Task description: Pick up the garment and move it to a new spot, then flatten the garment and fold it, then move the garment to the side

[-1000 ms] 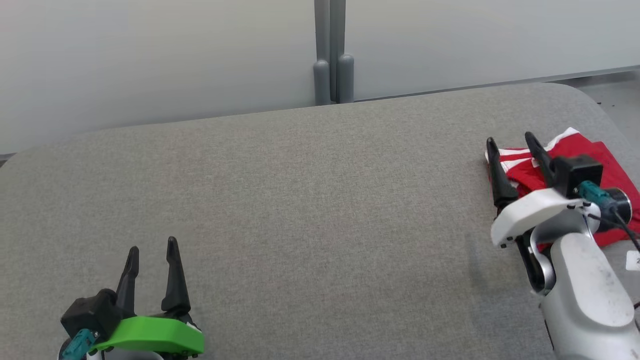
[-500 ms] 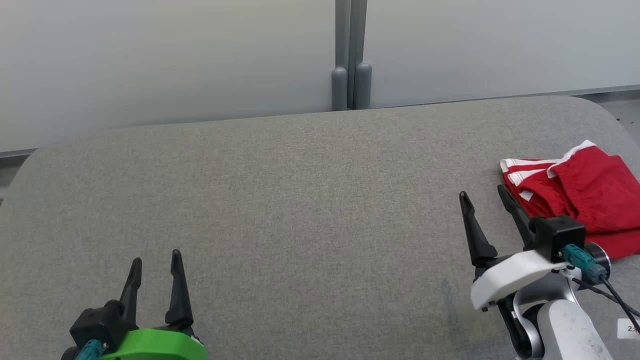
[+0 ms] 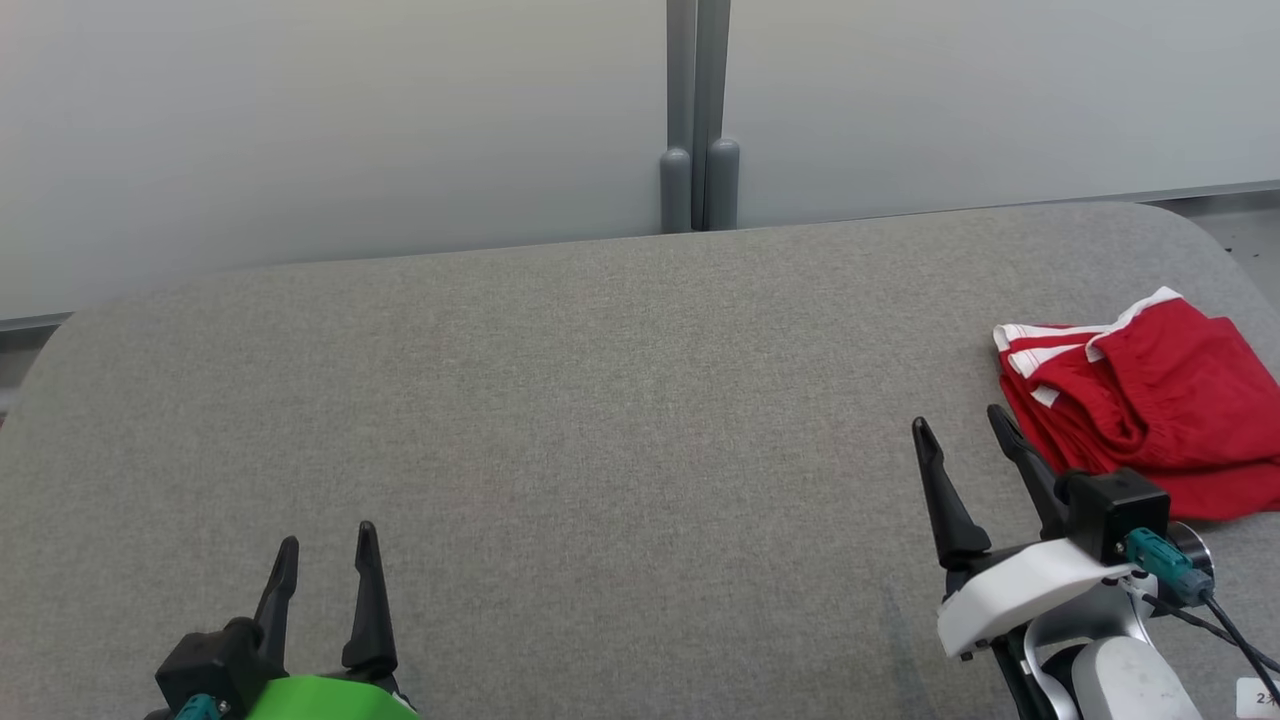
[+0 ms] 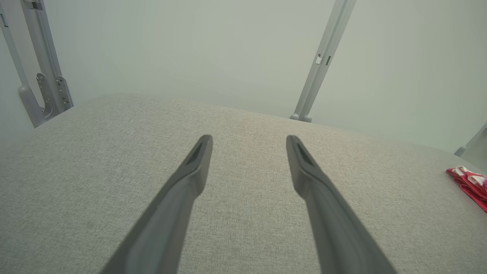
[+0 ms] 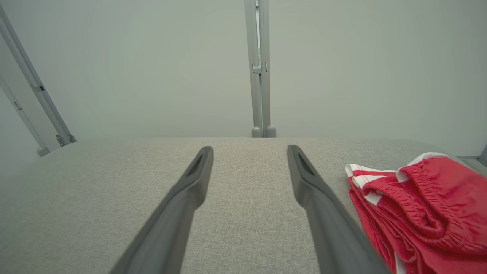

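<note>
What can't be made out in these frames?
- Garment: head view's right edge cuts its far side; folds hide the inner layers.
- Garment, right wrist view: the right gripper and bottom edge cover its near part.
- White tag, head view's lower right corner: cut off, too small to read.
- Left gripper: head view's bottom edge cuts its base.

The red garment (image 3: 1150,400) with white stripes is lying folded and a little rumpled near the right edge of the grey cloth surface (image 3: 600,400), its striped edge pointing left.
</note>
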You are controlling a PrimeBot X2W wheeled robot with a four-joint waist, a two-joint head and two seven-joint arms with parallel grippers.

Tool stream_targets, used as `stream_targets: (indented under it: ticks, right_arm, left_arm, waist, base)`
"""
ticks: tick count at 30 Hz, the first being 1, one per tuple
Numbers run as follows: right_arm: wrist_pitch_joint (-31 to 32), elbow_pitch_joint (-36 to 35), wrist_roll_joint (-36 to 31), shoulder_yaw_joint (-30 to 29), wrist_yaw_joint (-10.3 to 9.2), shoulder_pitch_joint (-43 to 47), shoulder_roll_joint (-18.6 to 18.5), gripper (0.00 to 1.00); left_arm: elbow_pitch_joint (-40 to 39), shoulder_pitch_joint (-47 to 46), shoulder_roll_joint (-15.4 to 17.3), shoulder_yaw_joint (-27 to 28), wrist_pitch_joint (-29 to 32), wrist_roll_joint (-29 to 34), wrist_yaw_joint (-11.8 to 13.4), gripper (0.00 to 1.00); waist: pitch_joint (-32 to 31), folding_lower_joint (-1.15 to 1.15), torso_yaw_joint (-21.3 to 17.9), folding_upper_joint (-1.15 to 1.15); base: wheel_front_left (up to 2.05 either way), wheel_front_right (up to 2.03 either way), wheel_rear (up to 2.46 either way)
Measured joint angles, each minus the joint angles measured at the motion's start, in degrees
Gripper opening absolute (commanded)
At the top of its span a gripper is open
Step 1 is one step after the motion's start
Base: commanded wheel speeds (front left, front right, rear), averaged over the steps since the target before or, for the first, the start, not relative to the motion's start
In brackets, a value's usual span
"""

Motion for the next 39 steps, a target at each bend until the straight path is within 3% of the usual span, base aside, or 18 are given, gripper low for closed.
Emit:
stream_targets:
  ticks: [17, 18, 24, 39]
  right_arm:
    - [-0.3, 0.0, 1.1, 0.0, 0.0, 1.1, 0.0, 1.0]
    - [-0.3, 0.6, 1.1, 0.1, 0.0, 1.2, 0.0, 0.0]
    - [-0.2, 2.9, 1.9, 0.3, 0.0, 3.1, 0.3, 0.0]
    - [0.9, 5.0, 19.5, -0.3, -0.01, 2.2, 0.0, 0.0]
  left_arm:
    - [-0.5, 0.4, 0.2, -0.6, 0.3, -0.2, 0.1, 1.0]
    - [0.1, 0.5, 0.0, -0.7, 0.3, -0.2, 0.1, 0.0]
    - [2.3, 1.1, -1.0, -1.1, 0.6, -0.6, 0.0, 0.0]
    - [4.3, 0.0, -2.9, 4.2, 5.1, -13.3, -3.9, 0.0]
  waist:
    - [-0.6, 0.0, 0.1, 0.0]
    - [-0.6, 0.0, 0.1, 0.0]
    - [-0.6, 0.0, 0.1, 0.0]
    - [-0.2, 0.0, 0.2, 0.0]
  base:
    - [0.0, 0.0, 0.0]
    - [0.0, 0.0, 0.0]
    - [0.0, 0.0, 0.0]
    - [0.0, 0.0, 0.0]
